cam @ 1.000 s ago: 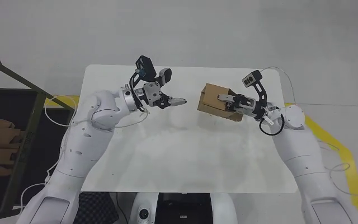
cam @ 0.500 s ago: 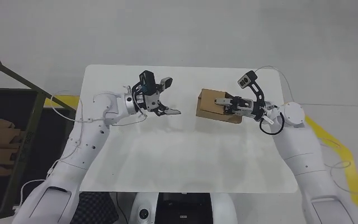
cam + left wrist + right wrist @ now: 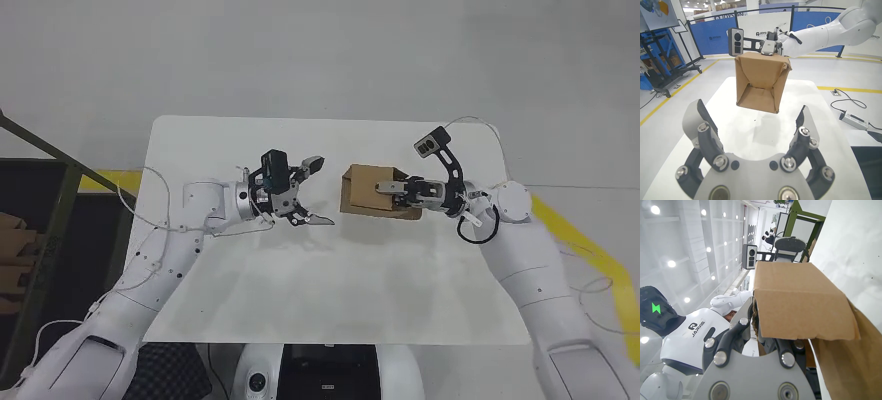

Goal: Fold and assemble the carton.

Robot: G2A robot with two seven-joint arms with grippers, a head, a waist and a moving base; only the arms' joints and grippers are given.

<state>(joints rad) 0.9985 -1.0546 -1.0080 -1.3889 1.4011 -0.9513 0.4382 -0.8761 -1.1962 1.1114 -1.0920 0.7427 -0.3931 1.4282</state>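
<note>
A brown carton [image 3: 362, 190] hangs well above the white table [image 3: 300, 290], right of centre. My right gripper [image 3: 392, 189] is shut on its upper wall. In the right wrist view one finger [image 3: 746, 311] presses the carton [image 3: 795, 298] edge and the other finger is hidden inside. The left wrist view looks into the carton [image 3: 761, 83], whose open end faces my left gripper [image 3: 752, 107]; inner flaps slant inward. My left gripper [image 3: 322, 190] is open, a short gap left of the carton, touching nothing. The right gripper [image 3: 768, 47] sits on the carton's top.
A dark green rack [image 3: 40, 200] stands off the table's left side. A power strip with cable [image 3: 853, 119] lies on the floor beyond the table's edge. Bare tabletop spreads toward the front [image 3: 340, 300].
My left arm has swung right and turned its open gripper toward the carton. The right gripper has carried the carton a little leftward, so the gap between them has shrunk.
</note>
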